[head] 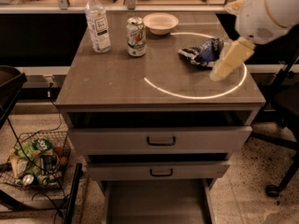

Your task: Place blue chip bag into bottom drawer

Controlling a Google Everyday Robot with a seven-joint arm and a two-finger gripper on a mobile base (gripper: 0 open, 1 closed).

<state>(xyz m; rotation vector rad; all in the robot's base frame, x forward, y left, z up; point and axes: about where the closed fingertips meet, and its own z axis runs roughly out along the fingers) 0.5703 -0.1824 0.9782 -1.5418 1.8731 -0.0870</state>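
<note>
The bag (201,53) lies crumpled on the right rear part of the cabinet top (117,76), inside a bright ring of light (187,95) cast on the surface. Its dark-blue foil shows white and light-blue markings.

The gripper (227,62) hangs just beside the bag, at its right edge, angled down and to the left from the white arm (268,10) that enters at the upper right. Its cream-coloured tip covers the bag's right end (whether it touches the foil cannot be told). The gripper is spread wide.

Behind the bag, toward the back edge, stands a white bowl (160,23). Left of the bowl is a can (136,36), and further left an upright water bottle (98,22).

Below the top, two grey drawer fronts with black handles, the upper (161,140) and the lower (161,172), are each pulled out a little. Under them the bottom drawer (159,203) is drawn well out, a flat grey-brown tray.

On the floor at left sits a wire basket (60,136) holding green packets (35,149). A dark chair (285,106) stands at the right.
</note>
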